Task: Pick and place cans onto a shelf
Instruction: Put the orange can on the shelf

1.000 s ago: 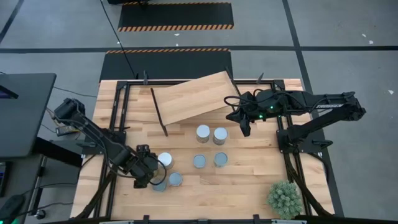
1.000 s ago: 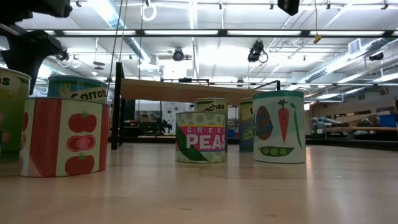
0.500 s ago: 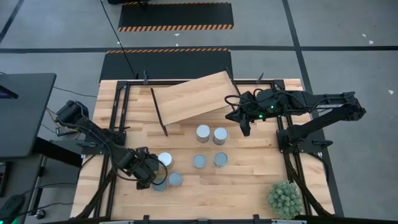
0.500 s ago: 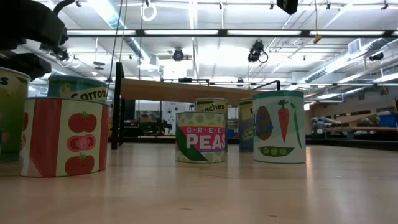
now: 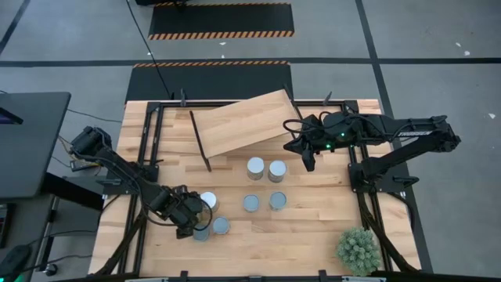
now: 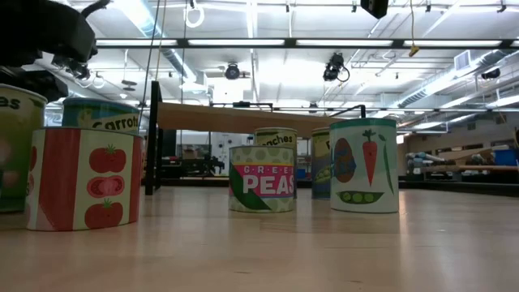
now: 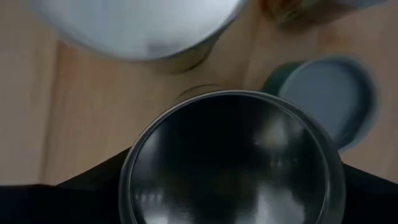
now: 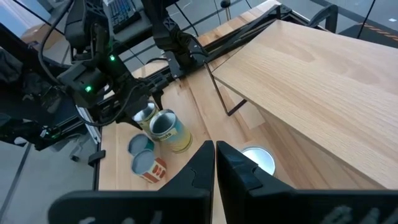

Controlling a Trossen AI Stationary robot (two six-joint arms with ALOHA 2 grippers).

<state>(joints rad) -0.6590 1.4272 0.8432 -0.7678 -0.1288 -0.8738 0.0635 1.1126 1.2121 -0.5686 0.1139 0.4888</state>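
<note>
My left gripper (image 5: 192, 222) stands at the table's near left, over a cluster of cans, shut on a tall green-labelled can (image 7: 230, 162), which also shows at the low view's left edge (image 6: 12, 146). A white-topped can (image 5: 207, 202) and a short tomato can (image 5: 221, 226) stand close beside it. Several more cans (image 5: 264, 185) stand upright at the table's middle. The shelf (image 5: 243, 121), a light-wood plank on a black frame, stands at the far middle. My right gripper (image 5: 307, 162) is shut and empty near the shelf's right end. My left gripper comes at the can from above, pointing down, with one dark finger (image 7: 93, 183) on either side of the can's round wall, just below its silvery top (image 7: 230, 143). The can stands upright. Whether its base is on the table I cannot tell.
A green spiky plant (image 5: 358, 249) stands at the near right corner. The black frame rails (image 5: 149, 164) run along the table's left and right sides. Bare tabletop lies between the middle cans and the plant.
My left gripper has gone a little down over the green-labelled can. In the low view that can has shifted slightly to the side.
</note>
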